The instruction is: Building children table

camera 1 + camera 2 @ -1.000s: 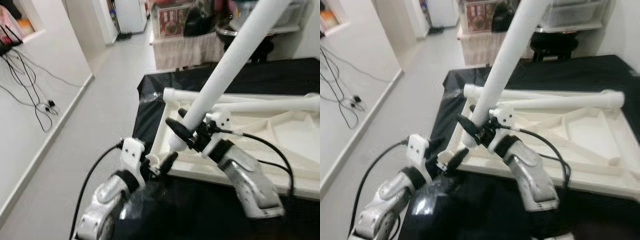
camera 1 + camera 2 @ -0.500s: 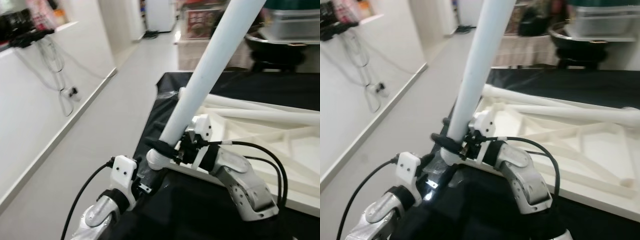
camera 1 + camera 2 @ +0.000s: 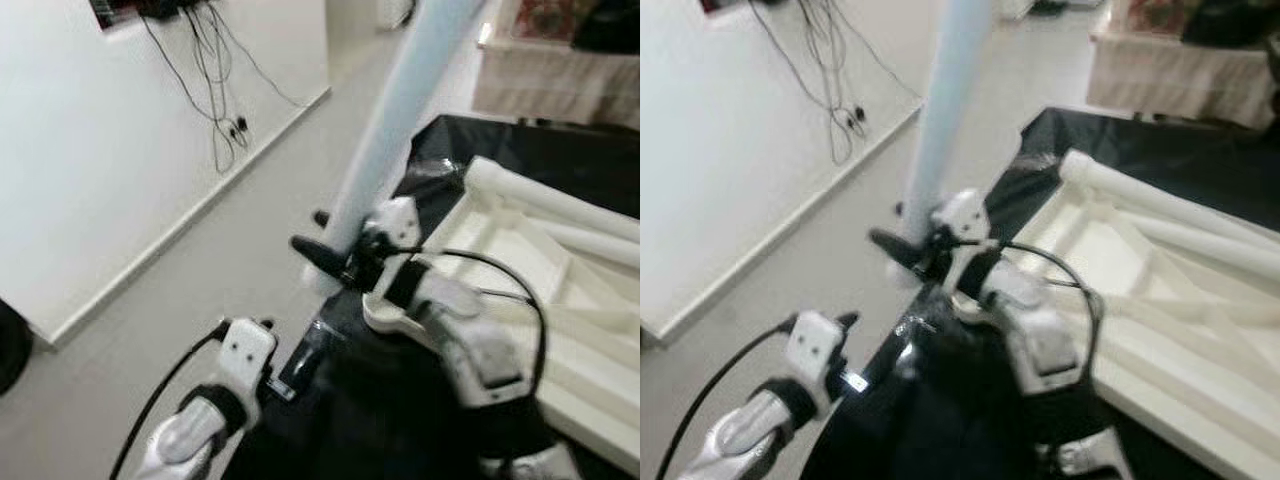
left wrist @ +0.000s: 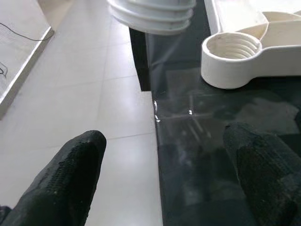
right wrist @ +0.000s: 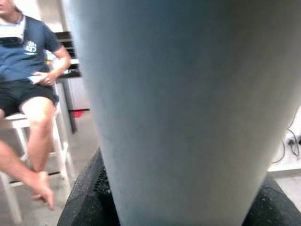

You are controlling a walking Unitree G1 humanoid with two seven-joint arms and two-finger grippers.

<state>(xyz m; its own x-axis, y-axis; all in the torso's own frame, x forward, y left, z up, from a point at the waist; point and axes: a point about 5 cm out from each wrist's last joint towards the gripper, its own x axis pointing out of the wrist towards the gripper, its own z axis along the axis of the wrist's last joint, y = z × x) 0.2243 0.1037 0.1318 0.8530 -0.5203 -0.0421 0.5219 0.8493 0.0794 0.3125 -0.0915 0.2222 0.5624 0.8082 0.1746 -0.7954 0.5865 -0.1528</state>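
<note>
The right gripper (image 3: 335, 255) is clenching a white table leg (image 3: 385, 130) near its lower end, its black fingers (image 3: 318, 251) wrapping the tube; the leg is rising steeply up and away, tilted toward the robot's right, out past the top of the head views; its ribbed, threaded end (image 4: 151, 14) is hanging in the air just off the near-left corner of the tabletop (image 3: 500, 235), above the edge of the black cloth (image 4: 197, 155). The tabletop is lying upside down on that cloth, ribs showing, with other white legs (image 3: 1160, 205) resting across it; in the left wrist view its corner socket (image 4: 231, 59), round and threaded inside, is sitting close beside the leg's end but apart from it. The left gripper (image 4: 169, 174) is hovering low at the cloth's edge, fingers (image 4: 66, 179) spread wide and grasping nothing; half of it is over the pale floor (image 3: 200, 290). In the right wrist view a person (image 5: 28, 70) is sitting on a stool behind the leg; cables (image 3: 215, 95) are dangling on the white wall.
</note>
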